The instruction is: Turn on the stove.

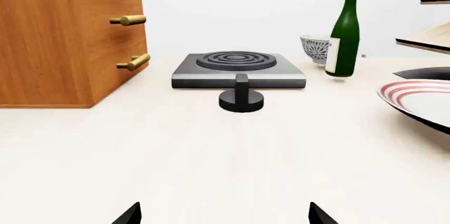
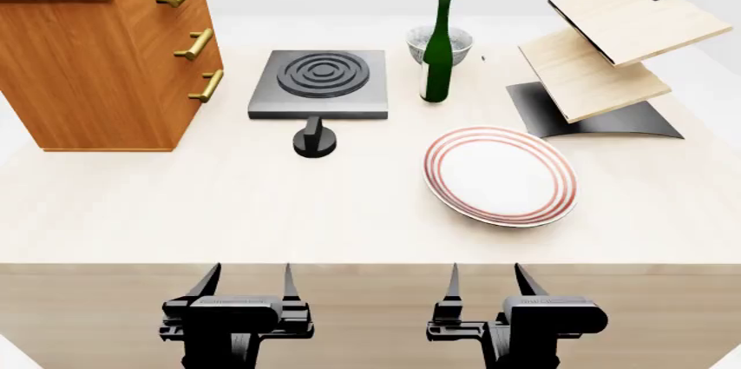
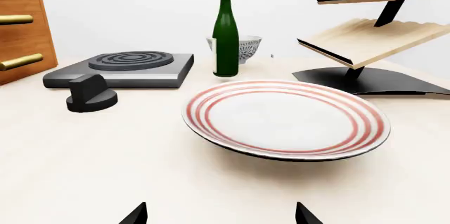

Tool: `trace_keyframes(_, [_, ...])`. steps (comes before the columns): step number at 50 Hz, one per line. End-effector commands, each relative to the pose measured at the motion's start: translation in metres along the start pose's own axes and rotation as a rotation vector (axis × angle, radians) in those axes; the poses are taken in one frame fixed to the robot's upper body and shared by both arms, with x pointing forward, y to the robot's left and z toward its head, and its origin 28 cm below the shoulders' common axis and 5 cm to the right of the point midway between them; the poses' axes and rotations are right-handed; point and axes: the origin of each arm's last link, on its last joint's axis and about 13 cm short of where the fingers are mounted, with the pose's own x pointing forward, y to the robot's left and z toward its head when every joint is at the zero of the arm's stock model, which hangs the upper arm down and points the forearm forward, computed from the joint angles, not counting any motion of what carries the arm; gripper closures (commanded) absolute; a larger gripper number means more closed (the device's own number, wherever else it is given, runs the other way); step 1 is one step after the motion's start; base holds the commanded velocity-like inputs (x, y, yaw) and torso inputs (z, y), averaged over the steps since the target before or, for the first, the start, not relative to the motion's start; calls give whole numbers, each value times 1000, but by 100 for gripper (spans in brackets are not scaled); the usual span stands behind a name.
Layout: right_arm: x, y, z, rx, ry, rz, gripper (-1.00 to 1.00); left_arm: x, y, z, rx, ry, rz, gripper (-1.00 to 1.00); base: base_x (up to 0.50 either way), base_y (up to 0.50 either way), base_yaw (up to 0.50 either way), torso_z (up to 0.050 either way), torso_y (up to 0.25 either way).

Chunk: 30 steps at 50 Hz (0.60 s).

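Observation:
The stove (image 2: 319,82) is a flat dark-grey hotplate with dark concentric rings, at the back of the table left of centre. Its small black round knob (image 2: 314,141) with an upright fin stands on the table just in front of it. Both show in the left wrist view, the stove (image 1: 239,69) and the knob (image 1: 241,97), and in the right wrist view, the stove (image 3: 123,68) and the knob (image 3: 90,95). My left gripper (image 2: 248,282) is open and empty at the table's front edge, well short of the knob. My right gripper (image 2: 484,280) is open and empty beside it.
A wooden drawer chest (image 2: 102,48) with brass handles stands at the back left. A green bottle (image 2: 438,48) and a patterned bowl (image 2: 442,38) stand right of the stove. A red-ringed plate (image 2: 501,174) lies at mid right. A wooden rack (image 2: 608,48) on a curved black base is at the back right.

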Motion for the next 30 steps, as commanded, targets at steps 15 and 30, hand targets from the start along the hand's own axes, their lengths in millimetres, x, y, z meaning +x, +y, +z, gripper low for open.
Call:
trace_keyframes(15, [2, -6, 16, 52, 26, -63, -100, 5, 3, 18, 1, 40, -23, -100, 0, 0, 0, 0, 0])
trace_keyframes(30, [-9, -11, 103, 46, 1, -11, -100, 4, 6, 110, -103, 42, -98, -100, 0, 0, 0, 0, 0])
